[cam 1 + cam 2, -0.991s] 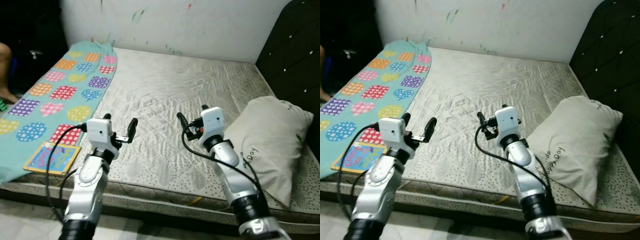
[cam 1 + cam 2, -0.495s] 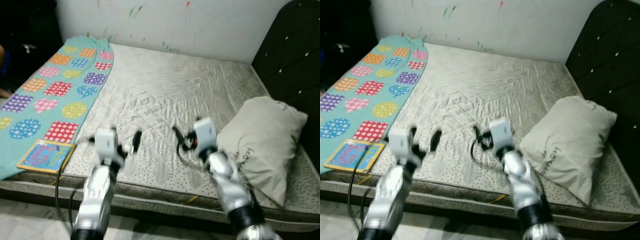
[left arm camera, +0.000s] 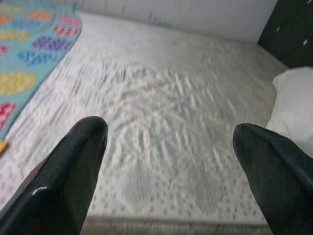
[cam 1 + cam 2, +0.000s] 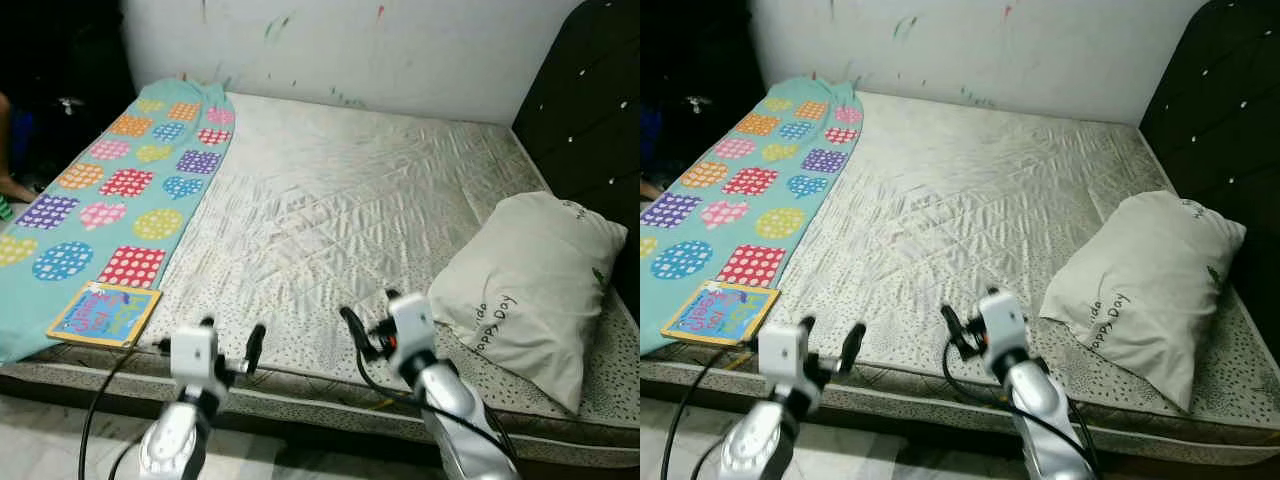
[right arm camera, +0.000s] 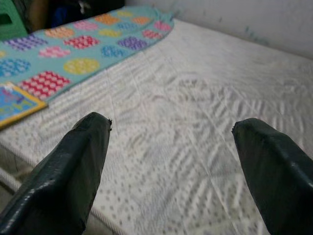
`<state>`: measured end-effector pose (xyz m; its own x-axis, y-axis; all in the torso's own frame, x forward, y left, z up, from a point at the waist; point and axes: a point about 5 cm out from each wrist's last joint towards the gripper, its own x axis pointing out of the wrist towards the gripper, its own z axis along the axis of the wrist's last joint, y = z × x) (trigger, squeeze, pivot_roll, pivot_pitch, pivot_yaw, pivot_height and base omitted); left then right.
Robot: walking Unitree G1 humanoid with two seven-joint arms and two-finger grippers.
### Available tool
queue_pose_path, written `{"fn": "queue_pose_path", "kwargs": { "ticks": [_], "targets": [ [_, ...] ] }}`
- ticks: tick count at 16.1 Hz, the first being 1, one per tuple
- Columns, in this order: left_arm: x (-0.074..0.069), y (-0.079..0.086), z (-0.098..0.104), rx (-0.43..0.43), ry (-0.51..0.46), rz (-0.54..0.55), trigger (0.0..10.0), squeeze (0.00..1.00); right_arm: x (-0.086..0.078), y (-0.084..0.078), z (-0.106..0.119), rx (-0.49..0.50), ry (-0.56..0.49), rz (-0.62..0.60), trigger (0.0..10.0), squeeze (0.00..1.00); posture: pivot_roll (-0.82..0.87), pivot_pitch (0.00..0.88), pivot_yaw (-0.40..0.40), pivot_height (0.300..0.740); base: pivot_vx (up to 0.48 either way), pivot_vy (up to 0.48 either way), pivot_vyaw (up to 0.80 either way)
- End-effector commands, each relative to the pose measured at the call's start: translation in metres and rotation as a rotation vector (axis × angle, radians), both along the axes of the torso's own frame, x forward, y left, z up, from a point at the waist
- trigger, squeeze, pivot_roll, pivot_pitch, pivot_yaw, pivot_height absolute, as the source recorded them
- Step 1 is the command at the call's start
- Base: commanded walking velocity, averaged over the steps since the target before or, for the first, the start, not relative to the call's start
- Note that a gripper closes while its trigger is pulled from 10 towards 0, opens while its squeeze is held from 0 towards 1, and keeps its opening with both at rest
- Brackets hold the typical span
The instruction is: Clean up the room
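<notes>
A thin colourful picture book [image 4: 104, 314] lies flat at the bare quilted mattress's [image 4: 340, 210] near-left corner, on the teal spotted blanket [image 4: 110, 190], long axis along the front edge. Left hand [image 4: 228, 346] and right hand [image 4: 367, 325] hover spread, empty.

Even, soft light is falling across the mattress [image 4: 350, 200], its quilted sheen glinting at the centre. The far left corner of the room is sinking into shadow. Both wrist views are showing soft motion blur.
</notes>
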<state>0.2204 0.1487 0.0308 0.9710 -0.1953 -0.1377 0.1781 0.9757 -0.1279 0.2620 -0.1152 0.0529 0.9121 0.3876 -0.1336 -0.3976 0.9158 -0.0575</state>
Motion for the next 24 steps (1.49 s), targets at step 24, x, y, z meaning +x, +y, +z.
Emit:
{"fn": "queue_pose_path", "kwargs": {
  "ticks": [24],
  "targets": [
    [0.061,0.019,0.059,-0.006,-0.172,0.088,10.0,0.00,0.071,-0.014,0.039,0.035,-0.107,-0.162,10.0,0.00,0.00,0.000,-0.029,0.740,0.000,0.000,0.00]
  ]
}}
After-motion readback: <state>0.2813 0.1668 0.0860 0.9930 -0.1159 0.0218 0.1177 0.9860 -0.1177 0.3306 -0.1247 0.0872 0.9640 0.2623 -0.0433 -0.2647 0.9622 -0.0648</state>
